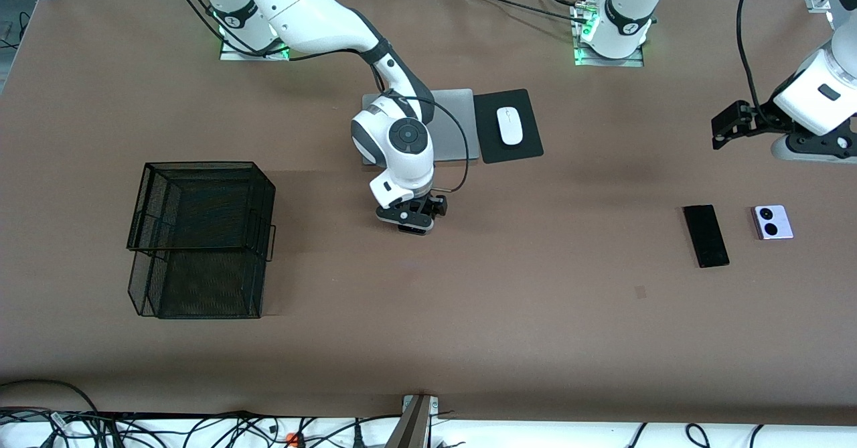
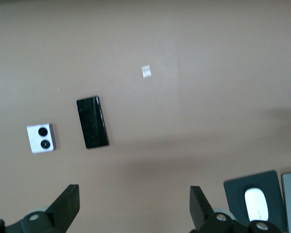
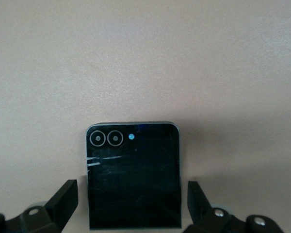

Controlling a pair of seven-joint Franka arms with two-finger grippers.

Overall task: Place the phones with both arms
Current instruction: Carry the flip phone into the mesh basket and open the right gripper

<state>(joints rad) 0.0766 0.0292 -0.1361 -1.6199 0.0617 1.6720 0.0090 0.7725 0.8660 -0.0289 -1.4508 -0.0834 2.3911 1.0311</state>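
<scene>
Listing risks first. Right gripper (image 1: 416,224) sits low at desk (image 1: 535,341) centre, jaws wide apart astride the black flip phone (image 3: 133,174), nothing held yet; a crooked closure could skid the phone across the desk or pinch only a corner, and its glossy, scratched face looks slippery. Left gripper (image 1: 726,126) waits in the air at the left arm's end of the desk, jaws spread, empty. Slab phone (image 1: 706,236) and lilac phone (image 1: 773,222) lie side by side, apart, at about five o'clock from it; thin slab may resist lifting. Mesh basket (image 1: 201,240) stands at nine o'clock from the right gripper. Mouse (image 1: 509,126): about two o'clock; laptop (image 1: 455,123): twelve o'clock. Writing, brands: none legible.
</scene>
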